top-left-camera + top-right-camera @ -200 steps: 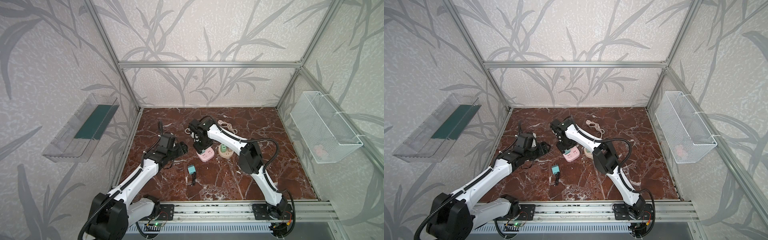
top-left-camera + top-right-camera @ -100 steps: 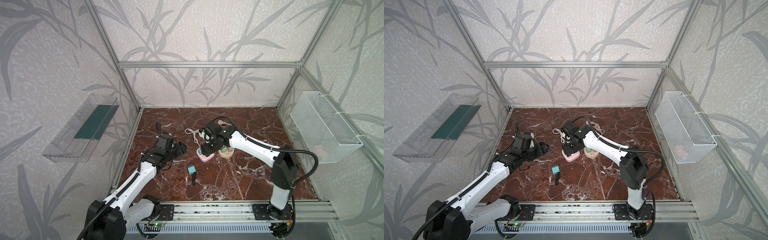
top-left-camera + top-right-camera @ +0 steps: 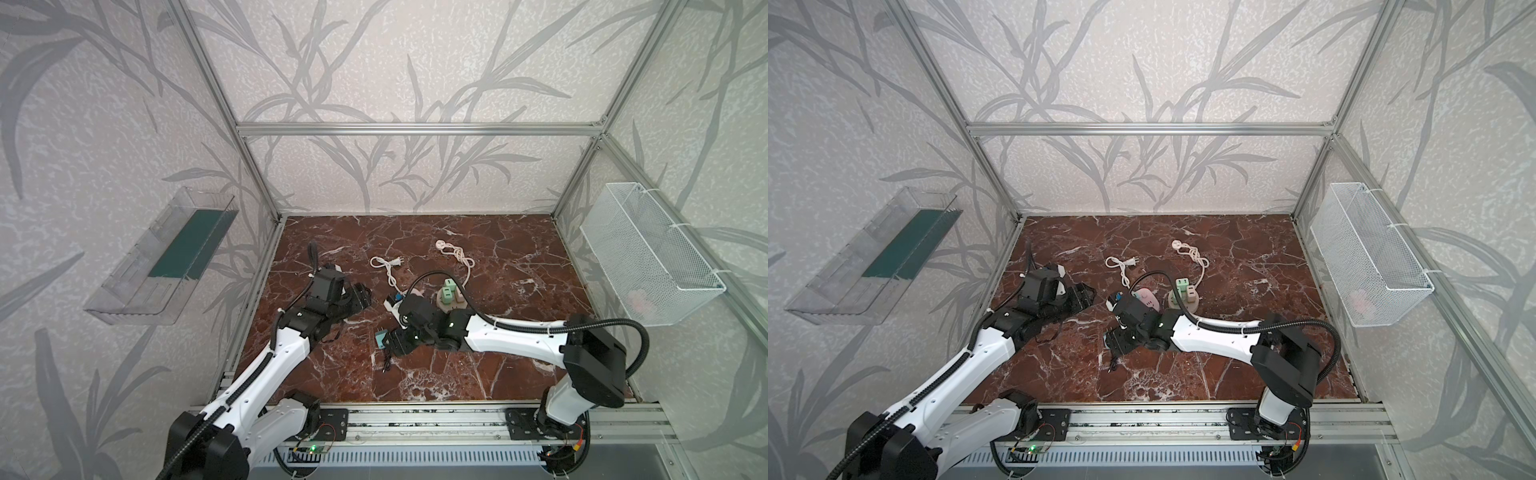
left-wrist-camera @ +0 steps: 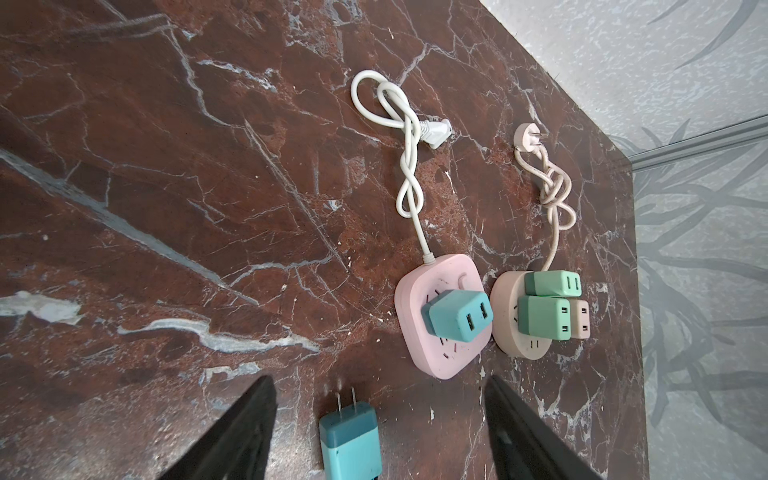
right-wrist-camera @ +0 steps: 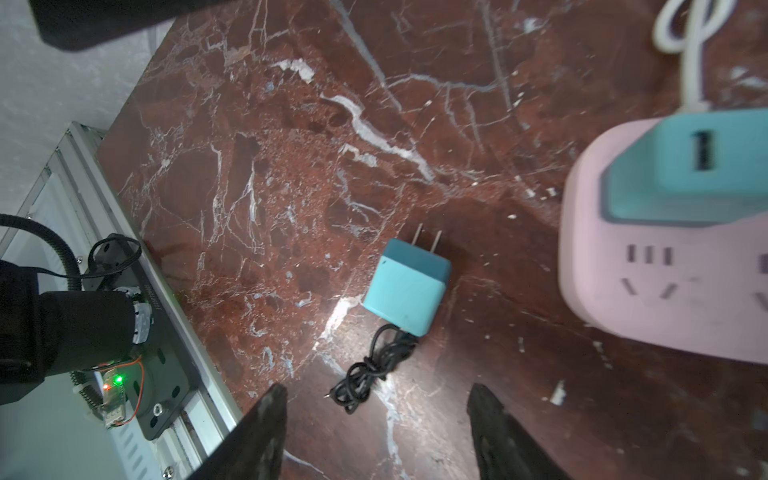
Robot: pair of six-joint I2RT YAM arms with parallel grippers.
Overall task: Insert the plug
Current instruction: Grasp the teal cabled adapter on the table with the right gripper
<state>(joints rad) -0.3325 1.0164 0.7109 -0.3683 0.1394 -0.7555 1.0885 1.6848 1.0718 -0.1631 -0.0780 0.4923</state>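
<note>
Teal plug [image 5: 409,286] lying loose on counter [image 5: 249,166], near pink power strip [image 5: 665,299]. Right claw [image 5: 376,390] hovering above plug, spread, gripping nothing. Left claw [image 4: 380,382] hanging spread, empty.

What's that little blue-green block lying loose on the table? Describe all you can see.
It is a small boxy charger plug, smooth plastic by its look, pale teal with a darker teal band at the end carrying two flat metal prongs. A thin black cable, bunched up, leaves the opposite end. It lies flat on the red-brown marble table, unplugged, apart from the pink power strip; nothing grips it.
</note>
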